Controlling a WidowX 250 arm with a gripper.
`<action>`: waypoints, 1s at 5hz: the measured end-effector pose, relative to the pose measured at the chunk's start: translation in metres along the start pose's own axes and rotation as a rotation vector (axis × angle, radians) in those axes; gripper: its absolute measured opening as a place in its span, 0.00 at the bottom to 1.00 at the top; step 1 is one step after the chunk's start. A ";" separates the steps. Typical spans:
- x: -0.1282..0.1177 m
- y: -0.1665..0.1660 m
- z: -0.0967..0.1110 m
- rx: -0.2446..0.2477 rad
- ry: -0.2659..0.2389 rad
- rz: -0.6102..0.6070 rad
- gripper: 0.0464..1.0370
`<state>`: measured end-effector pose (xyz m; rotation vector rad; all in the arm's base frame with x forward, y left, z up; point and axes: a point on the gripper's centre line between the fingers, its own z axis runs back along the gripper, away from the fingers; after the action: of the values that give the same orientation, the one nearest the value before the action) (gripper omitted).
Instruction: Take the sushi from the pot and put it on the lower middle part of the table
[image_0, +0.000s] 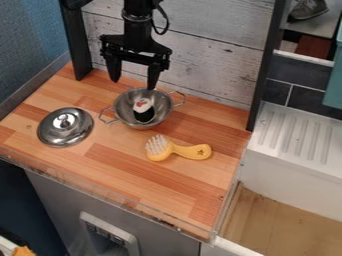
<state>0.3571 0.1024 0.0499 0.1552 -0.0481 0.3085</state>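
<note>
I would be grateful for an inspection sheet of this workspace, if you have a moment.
Surface: wooden counter, light and reddish strips
Job's things: sushi inside the two-handled metal pot
Clutter: metal lid left of the pot; yellow brush in front, bristles pointing up
Gripper: over the pot's far side, fingers apart, nothing held
Cables: black cable looping beside the arm
Surroundings: plank wall behind, white sink at right

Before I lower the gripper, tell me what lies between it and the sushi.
In the camera view, just the far rim and inner wall of the metal pot lie between the gripper and the sushi.
</note>
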 end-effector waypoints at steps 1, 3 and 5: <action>-0.003 -0.003 -0.012 -0.005 0.035 -0.005 0.96; 0.007 0.001 -0.032 -0.080 0.021 -0.066 0.96; 0.004 -0.013 -0.044 -0.081 0.042 -0.130 0.96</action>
<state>0.3661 0.0982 0.0047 0.0713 -0.0084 0.1794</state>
